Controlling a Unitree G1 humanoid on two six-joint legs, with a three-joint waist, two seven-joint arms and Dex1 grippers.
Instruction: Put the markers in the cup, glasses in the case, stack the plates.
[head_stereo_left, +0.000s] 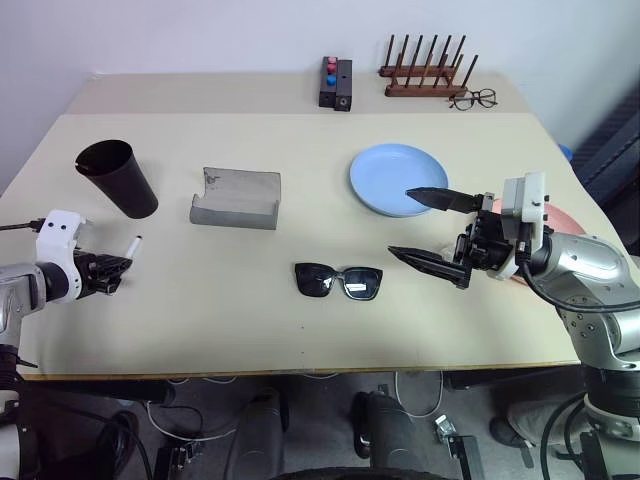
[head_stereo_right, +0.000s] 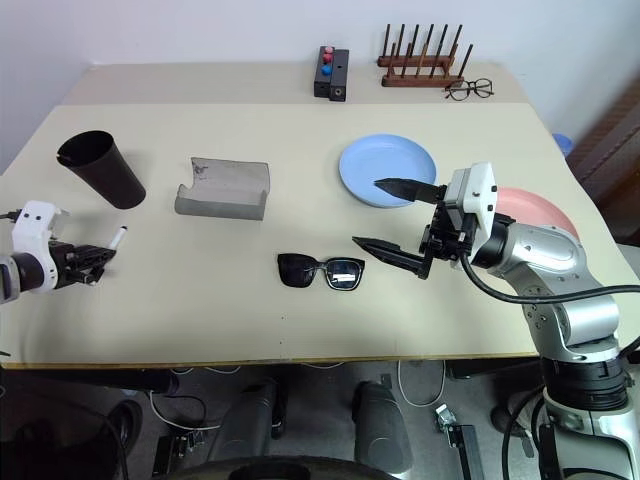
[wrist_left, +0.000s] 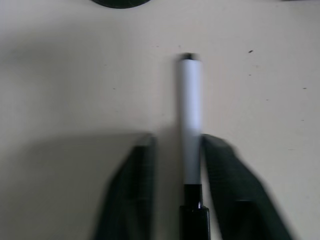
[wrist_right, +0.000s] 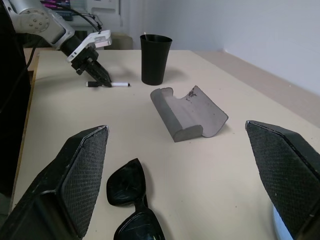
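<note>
left gripper (wrist_left: 177, 165): clamped on the white marker (wrist_left: 191, 110) lying on the bench (head_stereo_left: 200, 300); black cup (head_stereo_left: 118, 177) just beyond
right gripper (head_stereo_left: 420, 225): jaws wide, holding nothing; sunglasses (head_stereo_left: 339, 281) beside its lower finger

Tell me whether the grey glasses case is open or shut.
Open. The case lies on the table with its flap folded back, its hollow inside showing and nothing in it; the sunglasses lie apart.

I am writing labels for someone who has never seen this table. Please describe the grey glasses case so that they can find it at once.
On the beige table, look between the black cup and the light blue plate. The glasses case lies there, beyond the black sunglasses. It is the only grey thing, a flat rectangle lying open.
</note>
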